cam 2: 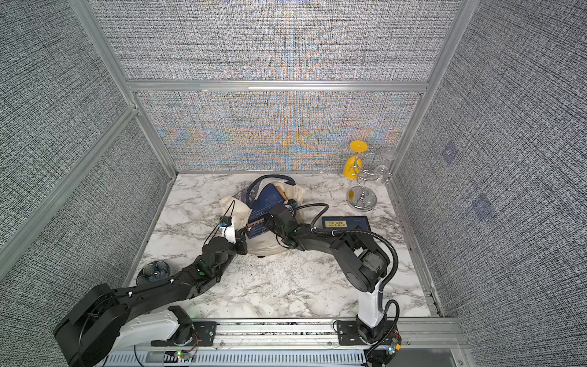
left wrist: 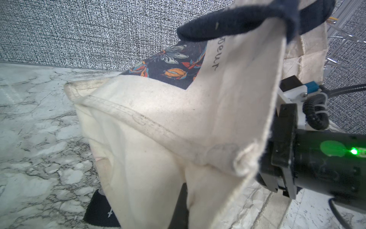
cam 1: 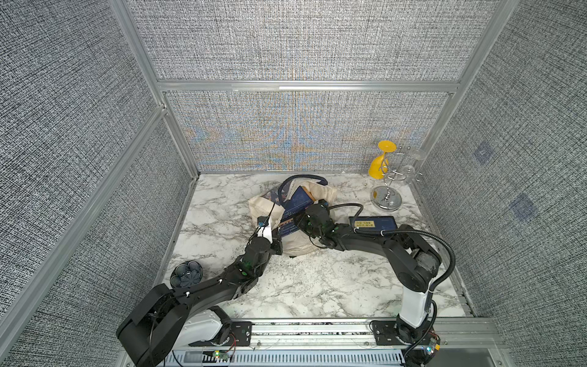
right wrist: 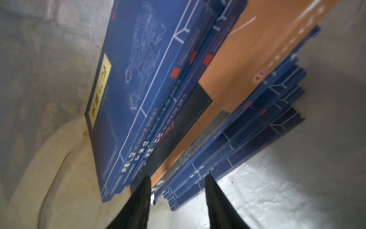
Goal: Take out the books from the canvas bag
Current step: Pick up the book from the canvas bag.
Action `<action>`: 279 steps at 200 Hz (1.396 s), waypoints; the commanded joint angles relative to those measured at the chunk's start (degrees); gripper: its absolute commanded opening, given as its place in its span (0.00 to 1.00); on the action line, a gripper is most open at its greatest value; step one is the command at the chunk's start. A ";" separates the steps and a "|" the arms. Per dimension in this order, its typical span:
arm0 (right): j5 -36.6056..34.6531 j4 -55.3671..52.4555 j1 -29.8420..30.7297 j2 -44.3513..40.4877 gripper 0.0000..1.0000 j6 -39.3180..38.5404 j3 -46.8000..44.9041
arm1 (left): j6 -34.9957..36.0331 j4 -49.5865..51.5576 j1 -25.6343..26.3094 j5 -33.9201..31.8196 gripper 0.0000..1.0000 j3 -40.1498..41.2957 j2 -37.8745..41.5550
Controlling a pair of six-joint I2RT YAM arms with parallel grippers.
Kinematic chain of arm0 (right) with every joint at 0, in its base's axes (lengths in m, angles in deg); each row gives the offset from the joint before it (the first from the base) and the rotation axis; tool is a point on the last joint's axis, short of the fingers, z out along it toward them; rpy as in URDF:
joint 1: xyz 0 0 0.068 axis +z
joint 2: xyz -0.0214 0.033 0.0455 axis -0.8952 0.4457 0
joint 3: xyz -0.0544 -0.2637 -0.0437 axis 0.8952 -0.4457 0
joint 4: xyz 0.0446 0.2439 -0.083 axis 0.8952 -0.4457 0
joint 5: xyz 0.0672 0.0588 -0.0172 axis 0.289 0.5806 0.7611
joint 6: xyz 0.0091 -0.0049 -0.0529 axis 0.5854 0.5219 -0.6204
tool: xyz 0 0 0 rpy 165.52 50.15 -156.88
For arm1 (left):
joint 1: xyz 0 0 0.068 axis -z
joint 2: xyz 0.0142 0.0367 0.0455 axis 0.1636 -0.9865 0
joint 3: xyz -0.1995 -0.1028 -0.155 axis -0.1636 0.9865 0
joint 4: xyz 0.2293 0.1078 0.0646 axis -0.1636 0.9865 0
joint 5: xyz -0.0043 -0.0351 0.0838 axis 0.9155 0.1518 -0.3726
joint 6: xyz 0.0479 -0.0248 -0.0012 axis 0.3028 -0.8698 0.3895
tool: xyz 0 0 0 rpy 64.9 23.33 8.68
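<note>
Right pincer (right wrist: pixel 177 177) is inside the mouth of the canvas bag (cam 1: pixel 324 192), its jaws standing partly apart. In the right wrist view its black fingertips (right wrist: pixel 141 192) sit on either side of the near corner of a lower stack of books (right wrist: pixel 237 138). Whether they press on the covers I cannot tell. Above that stack, past an orange cover (right wrist: pixel 247 49), lean more blue books. The outermost one shows a yellow label (right wrist: pixel 100 87) and a pale line drawing. Cream cloth of the bag lies all around them.

Left pincer (left wrist: pixel 139 207) is closed on the cream cloth of the bag at the left side of its opening, and that flap stands raised off the table (cam 1: pixel 317 286). In the left wrist view the cloth fills most of the picture, with the flower-print panel (left wrist: pixel 168 65) and a navy handle (left wrist: pixel 237 21) beyond it.

In both top views the bag sits near the middle of the marble table, towards the back wall. Its mouth gapes and the blue books show inside.

A single book (cam 1: pixel 373 224) lies flat on the table just right of the bag, yellow label up, partly under the right arm. At the back right corner stands a wire glass rack (cam 1: pixel 386 197) holding an upside-down yellow glass (cam 1: pixel 378 165) and a clear glass (cam 1: pixel 416 155). A dark patterned bowl (cam 1: pixel 186 275) sits at the table's left edge, beside the left arm.
</note>
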 commanded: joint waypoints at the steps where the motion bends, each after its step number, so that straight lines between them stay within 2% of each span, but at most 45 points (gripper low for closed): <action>1: -0.95 0.87 -0.49 1.09 0.45 0.88 1.05 | 0.16 -2.83 0.08 1.70 0.00 -0.01 0.25; 80: -2.00 2.06 -1.32 4.29 0.33 -1.24 3.81 | -0.15 -2.76 0.09 2.22 0.00 -0.11 0.31; 116: 0.28 4.15 -1.32 4.52 0.30 -5.04 6.08 | -0.14 -3.07 0.08 2.55 0.00 -0.20 -0.33; 203: 2.75 10.28 -1.57 3.71 0.15 -7.32 7.76 | -0.14 -4.11 0.08 3.10 0.00 -0.35 -1.74; 279: 1.75 11.18 -1.45 3.42 0.13 -6.11 7.32 | 0.21 -4.19 0.08 3.05 0.00 -0.28 -1.72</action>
